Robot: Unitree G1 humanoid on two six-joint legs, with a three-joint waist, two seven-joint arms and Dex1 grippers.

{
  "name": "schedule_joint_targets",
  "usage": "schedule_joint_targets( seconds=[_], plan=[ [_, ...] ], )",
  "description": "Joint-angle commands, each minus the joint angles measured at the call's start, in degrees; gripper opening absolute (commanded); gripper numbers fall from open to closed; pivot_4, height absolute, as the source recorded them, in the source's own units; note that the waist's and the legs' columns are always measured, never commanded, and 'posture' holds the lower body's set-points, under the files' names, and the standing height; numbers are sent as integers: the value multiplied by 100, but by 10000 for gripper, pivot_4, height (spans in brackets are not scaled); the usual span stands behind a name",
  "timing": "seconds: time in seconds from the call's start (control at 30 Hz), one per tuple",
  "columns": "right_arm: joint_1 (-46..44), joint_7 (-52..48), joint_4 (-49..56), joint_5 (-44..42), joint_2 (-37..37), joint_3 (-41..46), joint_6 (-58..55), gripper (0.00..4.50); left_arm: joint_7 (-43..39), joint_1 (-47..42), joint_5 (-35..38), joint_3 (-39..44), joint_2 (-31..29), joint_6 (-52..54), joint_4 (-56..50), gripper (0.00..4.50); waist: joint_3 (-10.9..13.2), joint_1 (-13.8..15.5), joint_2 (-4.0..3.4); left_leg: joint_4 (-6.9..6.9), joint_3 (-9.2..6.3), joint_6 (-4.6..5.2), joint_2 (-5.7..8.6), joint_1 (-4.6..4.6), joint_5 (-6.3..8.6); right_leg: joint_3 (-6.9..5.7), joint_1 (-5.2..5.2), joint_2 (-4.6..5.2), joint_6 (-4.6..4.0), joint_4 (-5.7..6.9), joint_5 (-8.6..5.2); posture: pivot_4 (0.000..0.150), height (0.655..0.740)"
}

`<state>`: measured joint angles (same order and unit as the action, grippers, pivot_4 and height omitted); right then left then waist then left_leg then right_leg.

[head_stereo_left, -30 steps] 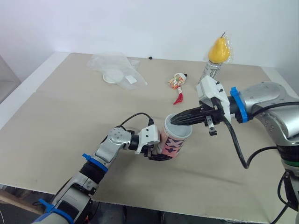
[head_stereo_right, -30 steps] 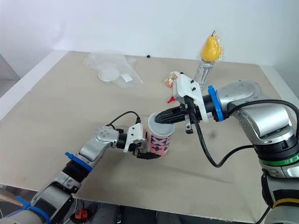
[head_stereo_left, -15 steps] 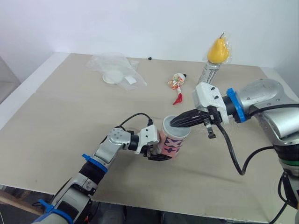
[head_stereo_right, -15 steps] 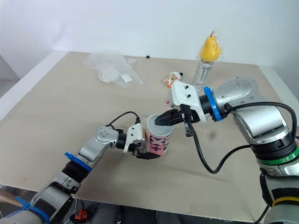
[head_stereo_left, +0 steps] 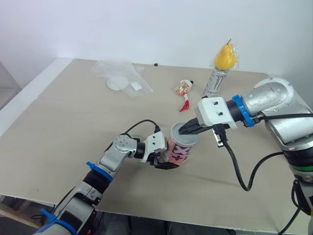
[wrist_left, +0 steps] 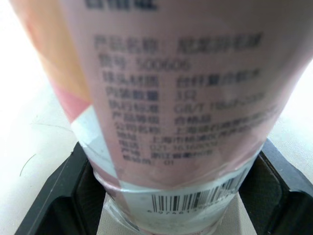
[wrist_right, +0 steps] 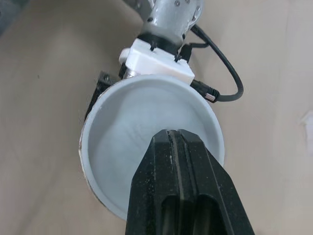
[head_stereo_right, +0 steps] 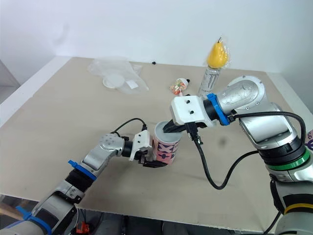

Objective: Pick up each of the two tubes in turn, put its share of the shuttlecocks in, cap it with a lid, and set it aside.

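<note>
Holding the tube (head_stereo_left: 182,149) low on its body, the left gripper (head_stereo_left: 166,159) has its two fingers clamped against opposite sides of the wall, just above the barcode end, with the lidded top tilted up toward the right gripper (wrist_right: 180,137). That one has its fingers pressed flat together with nothing visible between them, and their tip sits on the tube's pale lid (whether anything lies inside I cannot tell).

The tube looks like thin card with a glossy printed wrap, so I judge it light, a little slippery and easy to dent. A hold round the lower wall, where the base stiffens it, seems the safest place. Squeezing near the lidded rim would likely pinch it oval and spoil the fit of the lid.

Room is good. The bare surface (head_stereo_left: 63,127) spreads wide beyond the left gripper, and its near edge runs close behind that arm, so setting down is better done forward. Beyond the right gripper stand a can (head_stereo_left: 213,83) with a pear (head_stereo_left: 224,55) on top, a tippy pair. Far past the tube lies a bag (head_stereo_left: 122,73) holding a white lid (head_stereo_left: 116,83).
</note>
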<state>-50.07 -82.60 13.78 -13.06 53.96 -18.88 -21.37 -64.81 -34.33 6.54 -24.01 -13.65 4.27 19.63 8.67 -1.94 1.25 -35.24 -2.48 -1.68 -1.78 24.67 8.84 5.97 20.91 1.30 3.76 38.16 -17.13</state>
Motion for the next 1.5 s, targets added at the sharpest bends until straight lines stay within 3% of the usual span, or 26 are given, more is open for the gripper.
schedule_joint_targets(
  seconds=[0.03, 0.27, 0.53, 0.77, 0.9, 1.0, 1.03, 1.07, 1.1, 1.17, 1.27, 1.3, 1.5],
  plan=[
    [268, -344, -146, 320, -74, -569, -71, 274, 19, 168, -258, -133, -126, 222, 229, 34032, -15, 0, 8, 2, 1, -1, -1, -2, 1, 0, -1, 2, -1, 0, 0, 1500, 7400],
    [108, -283, -89, -915, -362, 321, -1483, 274, 30, 183, -249, -119, -164, 228, 192, 34032, -20, 2, 10, 16, 1, 0, -3, -2, 0, 0, 2, 4, -10, 0, 0, 1500, 7400],
    [420, 400, -340, -2189, -148, 2258, -2547, 274, -5, 223, -241, -83, -236, 219, 137, 34032, -5, 28, -2, 33, -5, 4, 9, 44, -3, -5, 24, 4, -10, 0, 22, 1500, 7400],
    [2132, 1663, 119, -3054, -535, 4463, -2906, 274, 32, 163, -229, -6, -227, 108, 198, 34032, -1, 40, -2, 48, -13, 4, 11, 39, -3, -3, 18, -5, -2, -1, 11, 1500, 7400],
    [3573, 2120, 681, -2888, -1101, 4899, -2268, 274, 32, 180, -194, 30, -243, 77, 151, 34032, -5, 41, 3, 51, -21, 9, 5, 41, -6, 3, 12, -22, 31, -2, -3, 1500, 7400],
    [4396, 2267, 774, -2462, -1486, 4714, -1480, 8922, -22, 228, -119, 69, -262, 80, 46, 34032, 0, 1, -26, 48, -13, 11, 9, 36, -7, 17, 14, -21, 40, -1, 3, 1500, 7400],
    [4652, 2267, 787, -2375, -1578, 4577, -1312, 13861, -64, 236, -72, 94, -264, 88, 17, 34032, 2, -11, -22, 49, -11, 15, 12, 35, -10, 21, 16, -20, 42, -1, 5, 1500, 7400],
    [4868, 2194, 816, -2268, -1621, 4405, -1125, 18801, -91, 236, -48, 114, -268, 87, 5, 40875, 2, -32, -25, 48, -12, 15, 9, 32, -10, 20, 16, -23, 40, -1, 6, 1500, 7400],
    [5034, 2144, 828, -2162, -1648, 4241, -935, 24258, -103, 240, -41, 129, -273, 64, -4, 44201, 5, -60, -31, 48, -11, 15, 9, 32, -10, 21, 17, -22, 38, 0, 6, 1500, 7400],
    [5212, 2059, 839, -2050, -1647, 3990, -685, 28681, -118, 238, -31, 157, -279, 30, -1, 45000, 7, -72, -33, 49, -10, 15, 9, 36, -10, 25, 24, -22, 36, 0, 7, 1500, 7400],
    [5247, 1913, 702, -1856, -1583, 3574, -310, 42313, -133, 205, 27, 228, -275, -8, 16, 45000, 9, -79, -33, 50, -7, 15, 9, 36, -10, 29, 26, -22, 36, 0, 7, 1500, 7400],
    [5224, 1859, 631, -1791, -1559, 3445, -196, 44305, -131, 198, 43, 247, -271, -30, 20, 45000, 10, -77, -32, 50, -8, 15, 10, 36, -10, 29, 25, -23, 37, 0, 7, 1500, 7400],
    [4942, 1578, 160, -1412, -1562, 2677, 413, 44305, -213, 228, 126, 321, -361, -22, -152, 45000, 14, -76, -26, 54, -10, 15, 11, 40, -10, 28, 28, -23, 36, -1, 1, 1500, 7400]
  ],
)
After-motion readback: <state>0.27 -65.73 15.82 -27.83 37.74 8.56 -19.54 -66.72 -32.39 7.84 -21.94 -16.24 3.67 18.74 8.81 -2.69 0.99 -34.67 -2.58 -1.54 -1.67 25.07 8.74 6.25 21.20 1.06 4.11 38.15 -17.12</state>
